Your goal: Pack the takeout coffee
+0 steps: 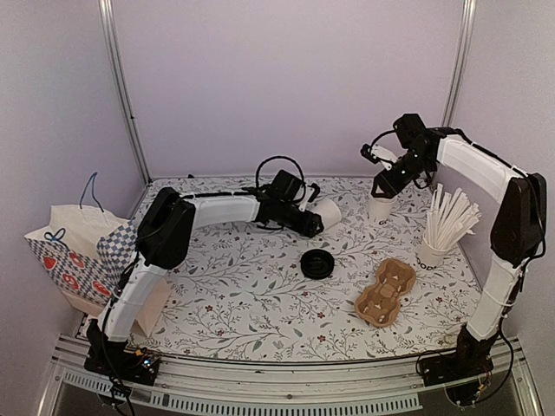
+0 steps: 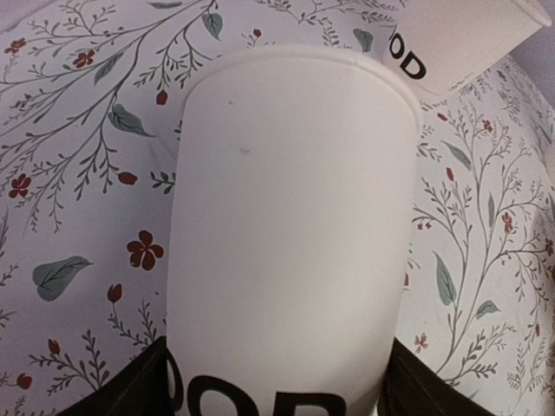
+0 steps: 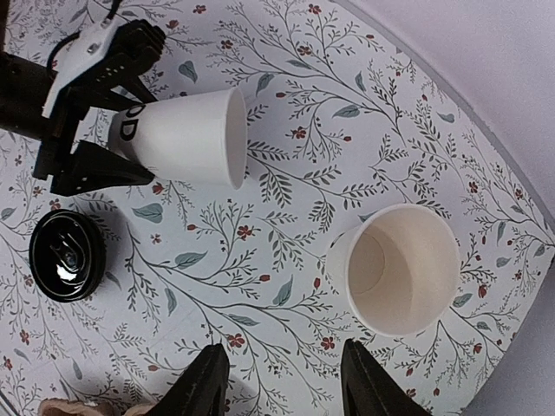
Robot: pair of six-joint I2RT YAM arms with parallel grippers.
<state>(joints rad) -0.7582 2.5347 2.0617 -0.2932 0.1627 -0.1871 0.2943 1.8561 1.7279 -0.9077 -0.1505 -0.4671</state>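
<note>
Where the tabletop (image 1: 243, 303) ends at the far left, a patterned paper bag (image 1: 74, 256) stands with its blue handles up. Next comes my left pincer (image 1: 314, 218), clamped on a tipped cup (image 1: 328, 212). One finger sits on each side near the cup's base, its mouth faces right, and dark letters show on its wall. Just in front, the black lid (image 1: 317, 263) lies flat on the tabletop, apart from both cups, so I cannot tell which cup is the takeout coffee's. Further right lies a brown cardboard carrier (image 1: 386, 292). Behind it an upright cup (image 1: 381, 208) stands open-topped and empty. My right pincer (image 1: 388, 180) hangs above, just beside it, fingers apart and holding nothing. Rightmost stands a cup of white sticks (image 1: 438, 247).
</note>
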